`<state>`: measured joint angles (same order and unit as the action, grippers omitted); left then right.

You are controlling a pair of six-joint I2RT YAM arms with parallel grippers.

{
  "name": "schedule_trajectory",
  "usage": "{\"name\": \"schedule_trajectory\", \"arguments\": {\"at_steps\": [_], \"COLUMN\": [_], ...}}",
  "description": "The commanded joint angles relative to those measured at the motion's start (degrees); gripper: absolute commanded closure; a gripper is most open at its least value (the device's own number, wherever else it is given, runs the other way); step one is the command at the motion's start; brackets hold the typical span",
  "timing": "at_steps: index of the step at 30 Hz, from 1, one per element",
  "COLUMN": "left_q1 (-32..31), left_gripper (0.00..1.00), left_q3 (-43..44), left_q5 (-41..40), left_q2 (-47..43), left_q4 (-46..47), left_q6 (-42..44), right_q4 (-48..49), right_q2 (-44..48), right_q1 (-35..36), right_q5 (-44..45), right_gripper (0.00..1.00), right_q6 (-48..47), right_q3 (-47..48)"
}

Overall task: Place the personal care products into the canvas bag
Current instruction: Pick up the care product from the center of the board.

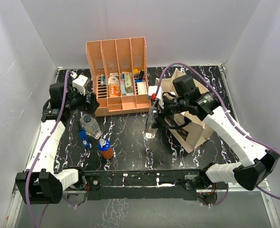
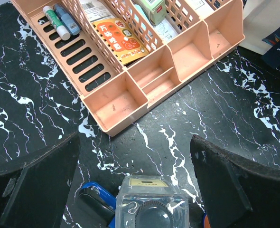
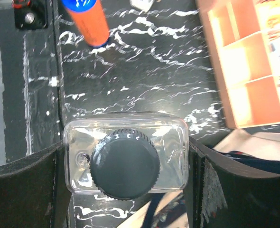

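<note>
Nearest the arm bases, on the black, white-veined table point(image 1: 130, 137), we see the orange bottle point(image 1: 106, 151), a cylinder with a blue cap. Just left of it lies a blue and black object. Beyond that is the clear bottle point(image 2: 152, 205), a see-through plastic body with rounded shoulders and a ribbed grey cap. It carries a small tan label whose print is too small to read.

The left gripper point(image 2: 135, 152) hangs above this clear bottle. Its dark fingers point(image 2: 40, 185) are spread wide, and neither touches the bottle.

To the right, the right gripper point(image 1: 154, 114) is clamped on the square bottle point(image 3: 126, 164). This is clear plastic with rounded corners and a dark, finely ribbed round cap, and a pad presses on each flat side. It hangs above the table, just left of the bag point(image 1: 193, 127) and outside it.

The bag is cream canvas. In the left wrist view its dark panel shows white letters ending in "nt".

Farthest back stands the rack point(image 1: 116, 57), salmon plastic with slotted walls. In it an orange pack point(image 2: 116, 40) appears to read "VERY GOOD".
</note>
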<state>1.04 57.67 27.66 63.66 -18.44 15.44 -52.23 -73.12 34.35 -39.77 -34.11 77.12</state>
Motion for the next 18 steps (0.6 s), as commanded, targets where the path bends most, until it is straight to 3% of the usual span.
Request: {"name": "schedule_trajectory", "arguments": {"at_steps": [1,6,12,18], "left_q1": [0.4,0.4,0.4,0.4], "left_gripper": [0.03,0.03,0.03,0.03], "left_q3": [1.0,1.0,0.8,1.0], "left_q5": [1.6,1.8,2.0,2.7], "left_q2": [-0.8,-0.9,-1.2,-1.4], "left_q4": [0.1,0.0,0.1,0.0], "left_q6": [0.4,0.4,0.4,0.2], "right_q4": [4.3,5.4,6.9,7.3], "right_q2": [3.1,2.2,1.1,1.4], "right_q1": [-1.2,-4.1,-12.9,-19.3], "right_q5": [0.6,7.5,12.4,21.8], "right_gripper": [0.92,0.92,0.92,0.92], "right_q6": [4.0,9.2,16.7,18.0], "right_q3": [13.2,22.8,31.9,33.5]}}
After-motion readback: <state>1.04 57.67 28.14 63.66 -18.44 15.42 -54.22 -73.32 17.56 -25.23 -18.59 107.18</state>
